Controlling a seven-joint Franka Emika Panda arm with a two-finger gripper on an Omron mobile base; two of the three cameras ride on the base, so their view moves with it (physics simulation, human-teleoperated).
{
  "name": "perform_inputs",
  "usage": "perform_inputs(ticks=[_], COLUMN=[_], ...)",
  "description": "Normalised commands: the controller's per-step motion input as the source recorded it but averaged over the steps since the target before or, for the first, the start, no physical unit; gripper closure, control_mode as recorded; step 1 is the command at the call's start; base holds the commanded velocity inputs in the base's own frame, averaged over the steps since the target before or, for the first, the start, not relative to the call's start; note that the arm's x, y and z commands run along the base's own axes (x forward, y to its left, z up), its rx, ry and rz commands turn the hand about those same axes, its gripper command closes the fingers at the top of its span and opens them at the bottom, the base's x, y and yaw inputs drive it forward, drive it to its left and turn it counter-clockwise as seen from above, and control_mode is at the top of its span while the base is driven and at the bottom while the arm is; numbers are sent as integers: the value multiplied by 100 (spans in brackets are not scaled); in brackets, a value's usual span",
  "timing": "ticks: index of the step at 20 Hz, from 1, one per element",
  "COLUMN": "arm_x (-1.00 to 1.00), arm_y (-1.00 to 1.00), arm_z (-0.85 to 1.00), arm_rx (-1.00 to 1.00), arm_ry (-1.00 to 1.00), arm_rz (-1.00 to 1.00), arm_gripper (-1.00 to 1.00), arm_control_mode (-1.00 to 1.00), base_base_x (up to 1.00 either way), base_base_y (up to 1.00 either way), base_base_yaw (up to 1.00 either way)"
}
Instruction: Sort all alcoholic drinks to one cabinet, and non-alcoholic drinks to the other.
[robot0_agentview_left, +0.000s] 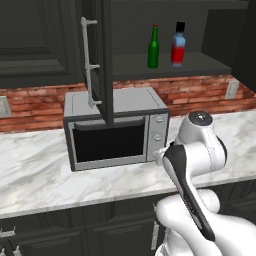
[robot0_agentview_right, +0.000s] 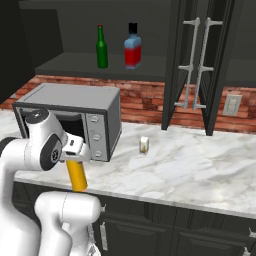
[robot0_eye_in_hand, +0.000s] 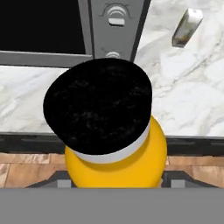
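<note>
- Holding the yellow-orange bottle (robot0_agentview_right: 77, 176) between the jaws of the gripper (robot0_agentview_right: 76, 161), closed against its sides just under the black cap (robot0_eye_in_hand: 98, 105).
- Hanging with that bottle at the front edge of the marble counter (robot0_agentview_right: 190, 165), just in front of the microwave (robot0_agentview_right: 75, 117), near its knob panel.
- Showing in the hand view as a big black cap over a round yellow body (robot0_eye_in_hand: 116, 168), with the counter edge, the microwave front (robot0_eye_in_hand: 116, 26) and a strip of wooden floor (robot0_eye_in_hand: 26, 168) behind it.
- Standing upright on the shelf of the open upper cabinet (robot0_agentview_right: 75, 65): the green bottle (robot0_agentview_right: 102, 48) with its red cap, and just beside it, apart, the blue and red bottle (robot0_agentview_right: 132, 47) with its black cap.
- Sitting alone on the counter, to the right of the microwave and well apart from the gripper: the small cream container (robot0_agentview_right: 144, 145), also showing in the hand view at the upper right (robot0_eye_in_hand: 187, 28).
- Swinging out over the counter: dark cabinet doors (robot0_agentview_right: 200, 65) with pale bar handles (robot0_agentview_right: 192, 65), one door hanging in front of the microwave in the left base view (robot0_agentview_left: 106, 60).
- Running behind the counter: a red brick wall (robot0_agentview_right: 145, 100), with a pale wall socket (robot0_agentview_right: 232, 105) at the right.
</note>
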Motion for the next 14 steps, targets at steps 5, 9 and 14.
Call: perform_inputs(ticks=[5,9,14], arm_x=[-30,-29,-26], arm_y=[-26,-24,-23], arm_z=[29,33,35], arm_rx=[0,0,0], arm_ry=[-21,-21,-20], arm_rz=[0,0,0], arm_gripper=[100,100,100], arm_control_mode=[-100,-100,-100], base_base_x=[0,0,0], base_base_y=[0,0,0], base_base_yaw=[0,0,0])
